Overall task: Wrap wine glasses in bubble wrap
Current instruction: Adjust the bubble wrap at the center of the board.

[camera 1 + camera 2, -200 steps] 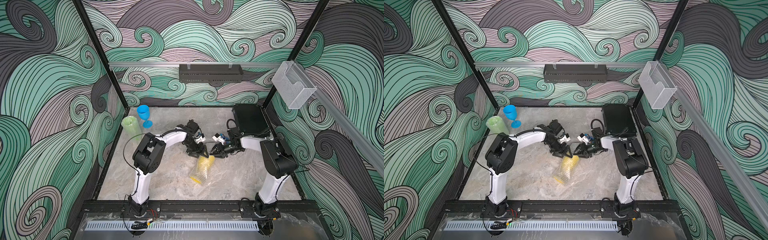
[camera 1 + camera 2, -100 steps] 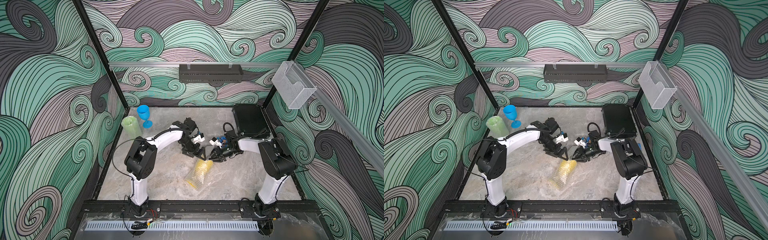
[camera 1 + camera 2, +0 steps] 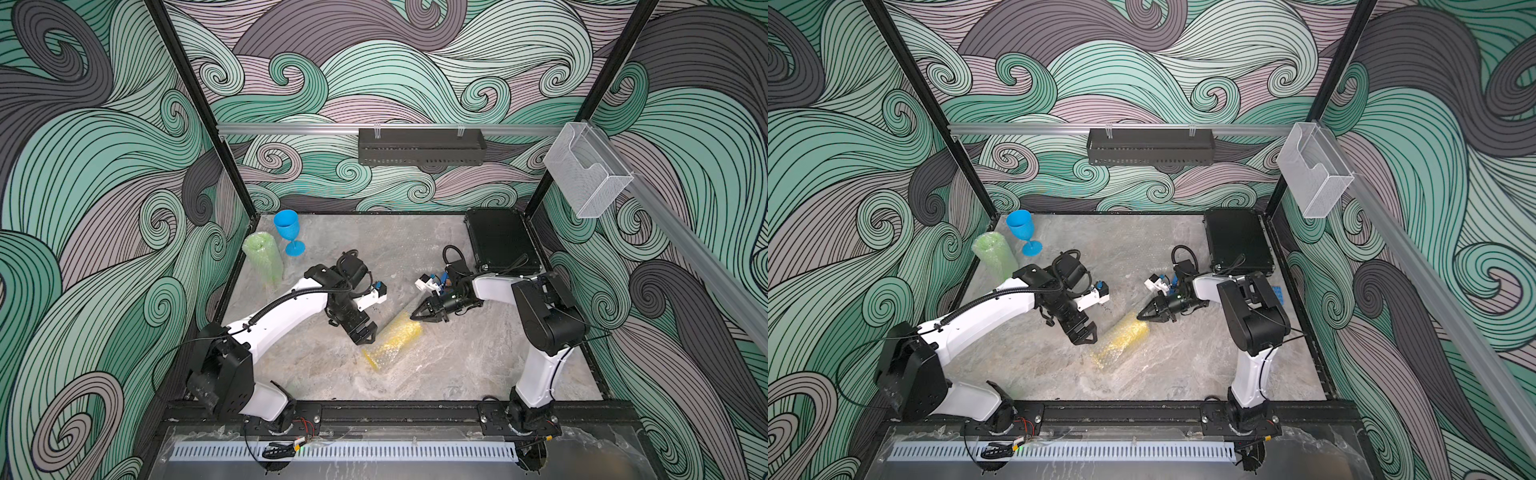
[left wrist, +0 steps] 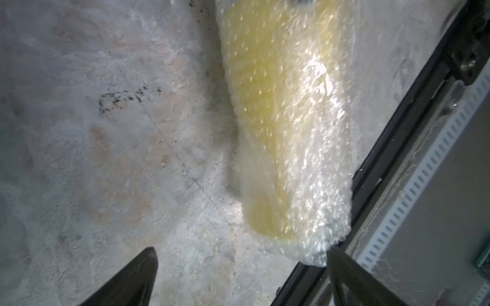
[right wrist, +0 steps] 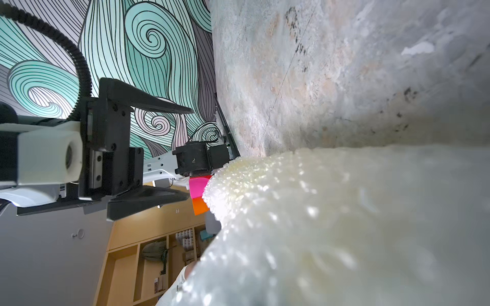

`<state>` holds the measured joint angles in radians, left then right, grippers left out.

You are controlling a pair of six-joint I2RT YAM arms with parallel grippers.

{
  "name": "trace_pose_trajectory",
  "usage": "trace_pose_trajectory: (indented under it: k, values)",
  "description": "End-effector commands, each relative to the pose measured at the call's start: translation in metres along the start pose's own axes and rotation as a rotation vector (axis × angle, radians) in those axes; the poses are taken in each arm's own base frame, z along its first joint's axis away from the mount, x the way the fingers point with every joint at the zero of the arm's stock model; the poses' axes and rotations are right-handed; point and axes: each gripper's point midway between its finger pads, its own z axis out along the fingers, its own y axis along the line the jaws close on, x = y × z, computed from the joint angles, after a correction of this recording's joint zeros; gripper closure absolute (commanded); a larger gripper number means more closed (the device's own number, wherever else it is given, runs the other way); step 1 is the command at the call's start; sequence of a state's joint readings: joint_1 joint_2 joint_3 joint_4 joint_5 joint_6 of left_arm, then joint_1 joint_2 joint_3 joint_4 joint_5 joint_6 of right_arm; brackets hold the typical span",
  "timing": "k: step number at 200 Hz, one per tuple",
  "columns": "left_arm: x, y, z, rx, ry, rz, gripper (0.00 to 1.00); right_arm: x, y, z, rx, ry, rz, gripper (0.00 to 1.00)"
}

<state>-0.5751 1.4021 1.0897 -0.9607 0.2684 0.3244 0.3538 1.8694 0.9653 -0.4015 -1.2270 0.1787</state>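
Left claw (image 3: 365, 336) has let go and swung to the flank of the yellow goblet (image 3: 395, 337); its jaws are now wide and empty. Right claw (image 3: 417, 316) has snapped shut at one end of that goblet, against the bubble wrap (image 4: 326, 185). Can't tell if any film is pinched.

Yellow goblet lies on its side on the desk (image 3: 457, 365), rolled in wrap, no tape seen.

Risks:
- unheld wrap may spring loose
- a pull by the right claw could drag or unroll it
- the round bundle may roll away

Green goblet (image 3: 262, 259), wrapped, and bare blue goblet (image 3: 289, 232) stand well apart from the yellow one.
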Motion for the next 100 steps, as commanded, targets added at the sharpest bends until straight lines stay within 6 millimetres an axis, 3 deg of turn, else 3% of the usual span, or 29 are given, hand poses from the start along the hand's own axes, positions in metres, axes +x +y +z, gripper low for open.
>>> trace_pose_trajectory:
  k: [1,24,57,80,100]
  values:
    - [-0.011,0.028,-0.029,-0.135,-0.122,-0.004,0.02,-0.004,0.016,-0.009,0.064,-0.034,-0.038,1.00]
    - [-0.020,0.048,-0.063,-0.139,-0.269,-0.194,0.01,-0.006,0.044,-0.024,0.144,-0.075,-0.114,1.00]
    - [-0.030,0.072,-0.105,-0.110,-0.512,-0.451,0.01,-0.011,0.077,-0.051,0.413,-0.127,-0.277,1.00]
    - [-0.021,0.094,-0.119,-0.093,-0.620,-0.620,0.01,-0.014,0.101,-0.064,0.597,-0.144,-0.376,1.00]
    - [-0.014,0.102,-0.120,-0.106,-0.665,-0.663,0.02,-0.020,0.113,-0.072,0.739,-0.170,-0.450,1.00]
